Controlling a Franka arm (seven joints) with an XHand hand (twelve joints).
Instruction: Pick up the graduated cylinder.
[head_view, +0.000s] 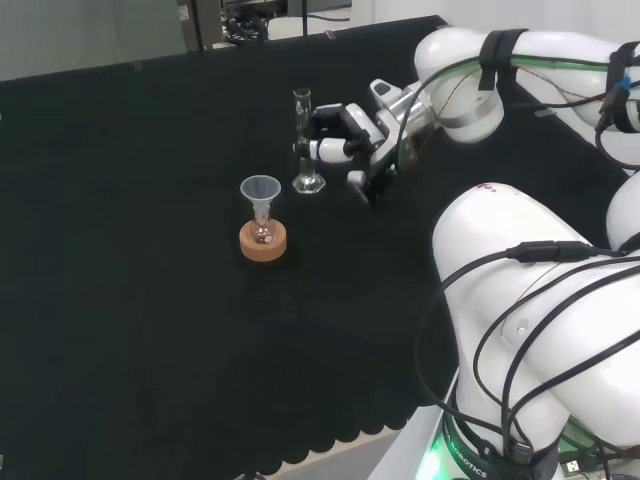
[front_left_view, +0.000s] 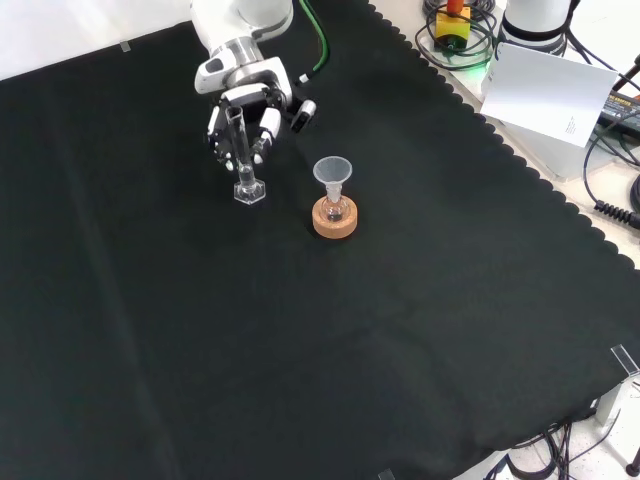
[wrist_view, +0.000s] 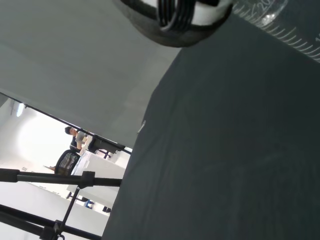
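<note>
**Hand is at the cylinder, grip looks about on**

The black and white hand (head_view: 345, 140) has its fingers curled around the slim clear glass graduated cylinder (head_view: 304, 140), which stands upright inside its grasp with the hexagonal foot apparently on the black cloth (head_view: 150, 300). My guess is it's light, slick and breakable, and tall enough to tip, so mid-tube is the spot to hold. A clear funnel (front_left_view: 332, 172) on a flask in a cork ring (front_left_view: 334, 219) stands just beside the hand.

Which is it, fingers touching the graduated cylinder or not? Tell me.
Touching. In the head view the hand's fingers wrap the graduated cylinder, no gap showing.
</note>
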